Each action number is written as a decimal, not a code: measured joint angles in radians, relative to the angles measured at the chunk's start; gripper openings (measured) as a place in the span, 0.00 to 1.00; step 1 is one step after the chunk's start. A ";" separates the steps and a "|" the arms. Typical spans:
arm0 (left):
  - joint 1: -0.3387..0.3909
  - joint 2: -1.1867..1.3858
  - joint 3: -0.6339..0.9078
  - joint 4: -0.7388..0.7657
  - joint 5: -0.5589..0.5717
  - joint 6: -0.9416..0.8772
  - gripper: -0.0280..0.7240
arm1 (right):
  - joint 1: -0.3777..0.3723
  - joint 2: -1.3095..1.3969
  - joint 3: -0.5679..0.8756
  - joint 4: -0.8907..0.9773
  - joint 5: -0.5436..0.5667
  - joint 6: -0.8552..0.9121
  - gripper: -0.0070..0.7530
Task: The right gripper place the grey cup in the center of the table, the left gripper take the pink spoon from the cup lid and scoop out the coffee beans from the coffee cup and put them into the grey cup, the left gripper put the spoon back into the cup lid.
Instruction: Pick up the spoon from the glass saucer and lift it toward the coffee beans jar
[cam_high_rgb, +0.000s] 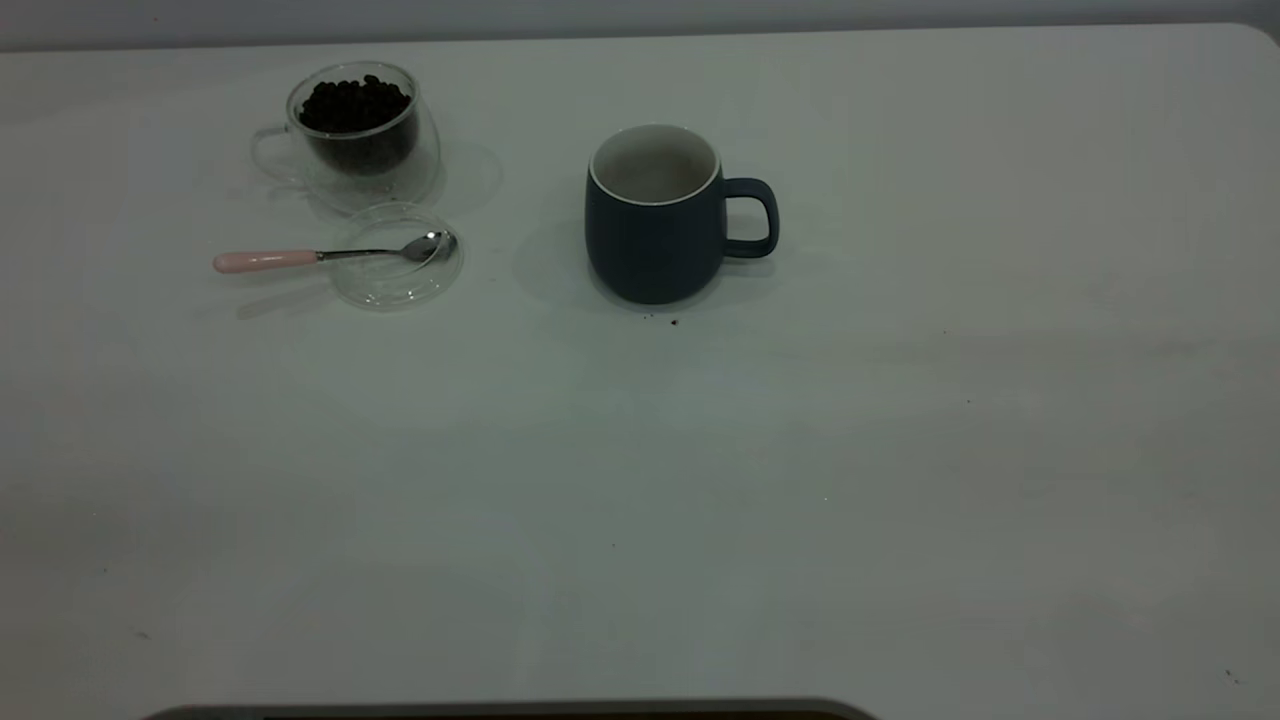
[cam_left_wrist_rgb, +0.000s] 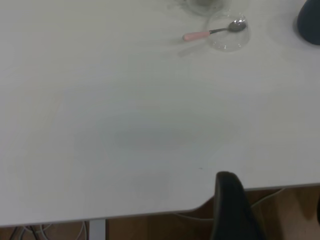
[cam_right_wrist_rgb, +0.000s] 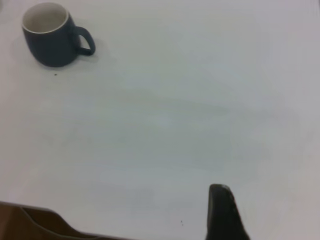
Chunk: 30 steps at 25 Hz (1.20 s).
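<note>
The grey cup (cam_high_rgb: 655, 215) stands upright mid-bench (cam_high_rgb: 900, 450); the pink spoon (cam_high_rgb: 330, 255) lies across the cup lid (cam_high_rgb: 398, 285), just beside the coffee cup (cam_high_rgb: 355, 130) of coffee beans (cam_high_rgb: 352, 105). Both tools sit back at the bench edge; both are apart.

The mug (cam_high_rgb: 655, 215) stands upright on the table (cam_high_rgb: 900, 480), its handle turned away from the glass cup (cam_high_rgb: 355, 135). That cup sits well to the mug's left and a little farther back, with beans (cam_high_rgb: 354, 105) inside. Just in front of it lies the lid (cam_high_rgb: 398, 258), the spoon (cam_high_rgb: 330, 256) resting across it, handle pointing away from the mug.
</note>
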 joint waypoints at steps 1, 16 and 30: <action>0.000 0.000 0.000 0.000 0.000 0.000 0.65 | -0.009 -0.001 0.000 0.001 0.000 0.000 0.63; 0.000 0.000 0.000 0.000 0.000 0.001 0.65 | -0.063 -0.002 0.000 0.001 0.000 0.001 0.49; 0.000 0.000 0.000 -0.003 -0.023 0.001 0.65 | -0.063 -0.002 0.000 0.001 0.000 0.001 0.39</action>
